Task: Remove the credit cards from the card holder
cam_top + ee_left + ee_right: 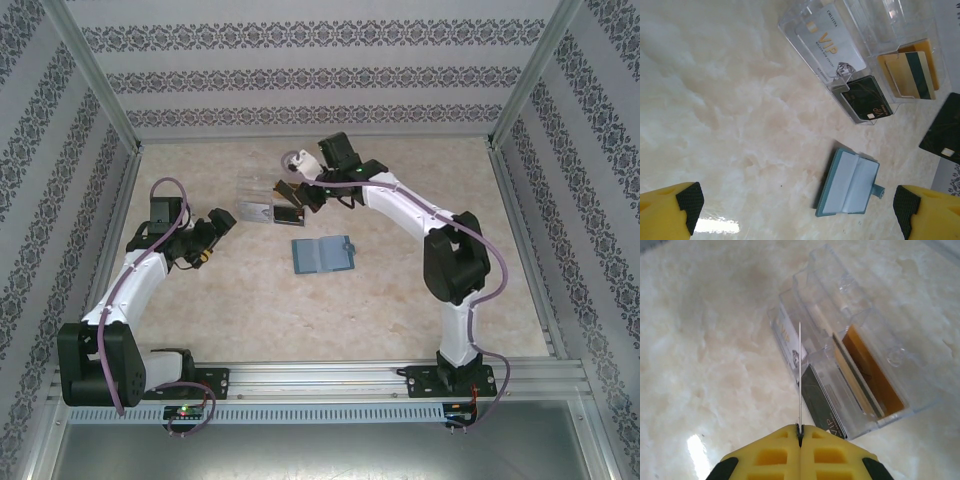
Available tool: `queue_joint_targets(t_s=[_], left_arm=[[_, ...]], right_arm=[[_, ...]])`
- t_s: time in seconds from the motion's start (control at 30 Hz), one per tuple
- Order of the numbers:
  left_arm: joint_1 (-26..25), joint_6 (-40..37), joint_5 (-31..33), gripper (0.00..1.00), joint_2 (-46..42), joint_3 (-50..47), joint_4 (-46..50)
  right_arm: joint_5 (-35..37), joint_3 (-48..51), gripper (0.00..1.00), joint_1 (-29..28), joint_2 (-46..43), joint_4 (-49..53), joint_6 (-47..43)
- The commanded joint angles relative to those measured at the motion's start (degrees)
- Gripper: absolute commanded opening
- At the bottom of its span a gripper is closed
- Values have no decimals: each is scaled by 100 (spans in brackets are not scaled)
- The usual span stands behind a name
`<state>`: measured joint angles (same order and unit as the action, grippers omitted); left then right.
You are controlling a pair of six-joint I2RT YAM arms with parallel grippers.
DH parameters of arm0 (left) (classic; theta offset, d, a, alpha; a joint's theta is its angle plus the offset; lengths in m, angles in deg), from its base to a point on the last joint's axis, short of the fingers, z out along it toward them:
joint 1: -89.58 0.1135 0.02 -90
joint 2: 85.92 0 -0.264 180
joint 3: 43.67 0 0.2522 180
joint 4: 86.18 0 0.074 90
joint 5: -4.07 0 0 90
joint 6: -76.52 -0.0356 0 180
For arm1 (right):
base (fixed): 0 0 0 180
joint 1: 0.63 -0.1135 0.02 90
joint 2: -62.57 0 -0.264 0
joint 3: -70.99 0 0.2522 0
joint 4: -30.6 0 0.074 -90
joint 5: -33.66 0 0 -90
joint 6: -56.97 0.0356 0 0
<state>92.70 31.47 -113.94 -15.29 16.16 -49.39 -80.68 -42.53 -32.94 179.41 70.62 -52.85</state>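
Holding, right pincer: the right pincer (800,429) is clamped shut on one thin credit card (799,375). The card is upright and edge-on, directly above the clear tray (845,287). Its face is in view from the left wrist, and its colour is dark.
Left pincer: the left pincer (797,207) stands wide with nothing between its pads. It hovers over the bare surface (715,100), well apart from the clear tray on the left arm's side.
Card holder: the card holder (850,182) lies spread open on the surface, near the clear tray on the side toward the arm bases. Its pale inner faces show no card, though the pockets cannot be seen into fully.
Tray contents: a silver card (832,45) lies in one compartment of the clear tray, with a black card (866,98) just beside it. A gold card (912,75) with a dark stripe sits in the neighbouring compartment.
Step in hand: the pulling-out looks finished or nearly so. This appears to be the setting-down of a removed card into the clear tray.
Next move: it calls for lining the card's thin edge up between the tray's divider walls and lowering it straight. The right pincer should part only once the card is seated, since a small tilt could catch it on a wall. A look into the card holder's pockets would then confirm none remain.
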Motion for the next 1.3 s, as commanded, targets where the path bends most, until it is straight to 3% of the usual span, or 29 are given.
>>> queue_joint_targets(t_s=[0.0,0.43,1.07,1.27], left_arm=[[68,-210,-2,99,-78,-14,255],[66,-232,-121,99,18,-9,211],[73,-207,-278,99,109,-53,130],[66,-199,-294,99,91,-75,147]], right_arm=[[4,-329,0,-87,215,378,-978],[829,-992,0,-263,933,680,-1863],[888,-1431,0,-235,1454,991,-2214],[1063,-1598,6,-248,1595,1021,-2145]])
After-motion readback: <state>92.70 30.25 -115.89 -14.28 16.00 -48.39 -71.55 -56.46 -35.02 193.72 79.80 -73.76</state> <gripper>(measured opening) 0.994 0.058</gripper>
